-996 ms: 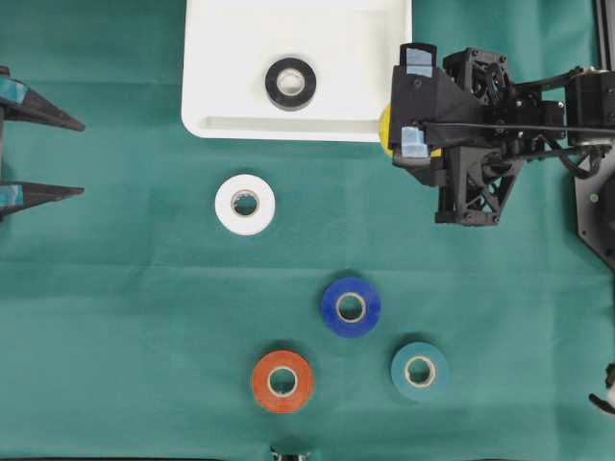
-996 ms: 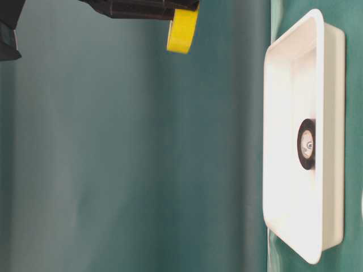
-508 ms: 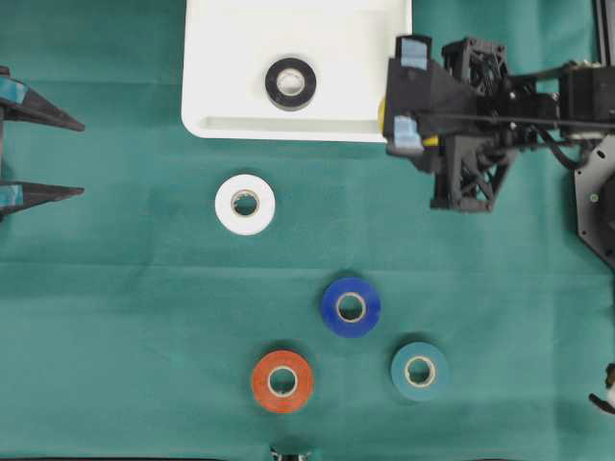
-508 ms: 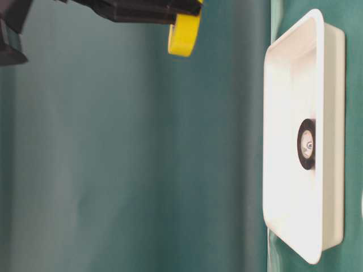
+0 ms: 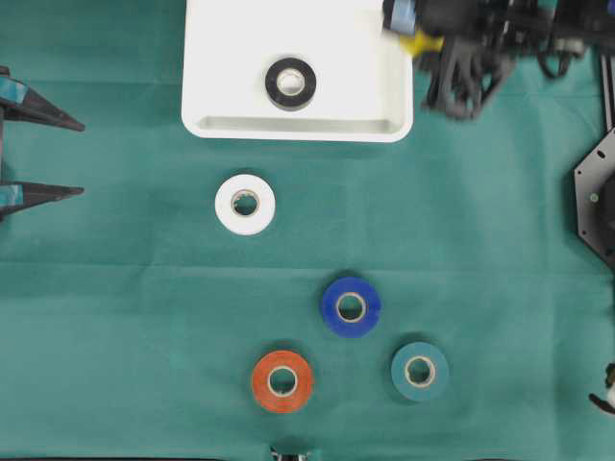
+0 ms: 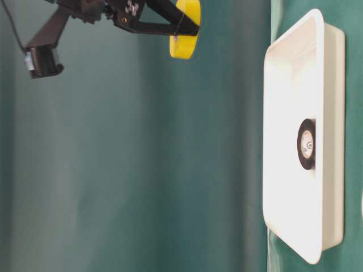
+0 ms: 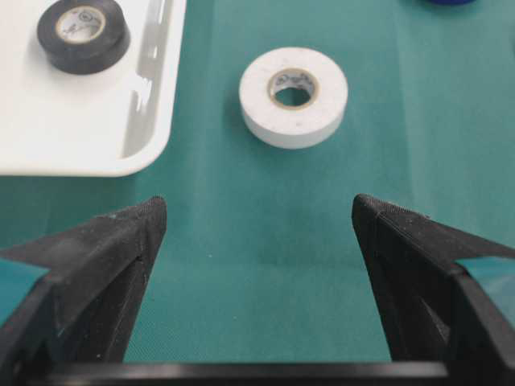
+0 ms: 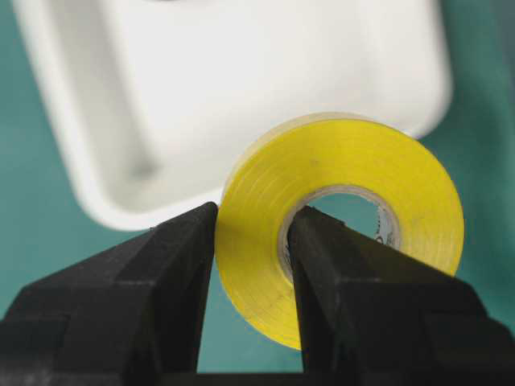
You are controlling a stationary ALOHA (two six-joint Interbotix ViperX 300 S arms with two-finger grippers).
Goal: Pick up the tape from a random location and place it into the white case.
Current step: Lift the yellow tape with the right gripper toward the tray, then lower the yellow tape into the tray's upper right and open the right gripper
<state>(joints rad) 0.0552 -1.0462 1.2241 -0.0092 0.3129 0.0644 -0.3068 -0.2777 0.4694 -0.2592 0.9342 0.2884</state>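
- While clamped on the yellow roll of vinyl tape (image 8: 338, 225), the black right gripper (image 8: 249, 273) has one finger through the roll's core and the other on its outer face; roll held on edge, off the cloth.
- Overhead view: right gripper (image 5: 408, 24) sits at about 1 o'clock of the frame, over the right rim of the large shallow white plastic case (image 5: 298, 120); a sliver of the yellow tape (image 5: 420, 42) shows under it, blurred.
- Table-level view: yellow tape (image 6: 184, 28) hangs in the air, well apart from the case (image 6: 283, 141), not yet inside.
- Black tape roll (image 5: 290, 83) lies flat inside the case, near its centre.
- Left gripper (image 7: 257, 233): jaws wide apart, nothing between them, parked at 9 o'clock of the overhead frame (image 5: 72, 158).
- White tape roll (image 5: 245, 204) flat on the green cloth (image 5: 144, 317), at 6 o'clock of the case, near its front rim, not touching.
- Blue tape roll (image 5: 350, 306), orange tape roll (image 5: 282, 381) and teal tape roll (image 5: 419, 371) lie flat at about 5 to 6 o'clock of the frame, near each other, none touching.
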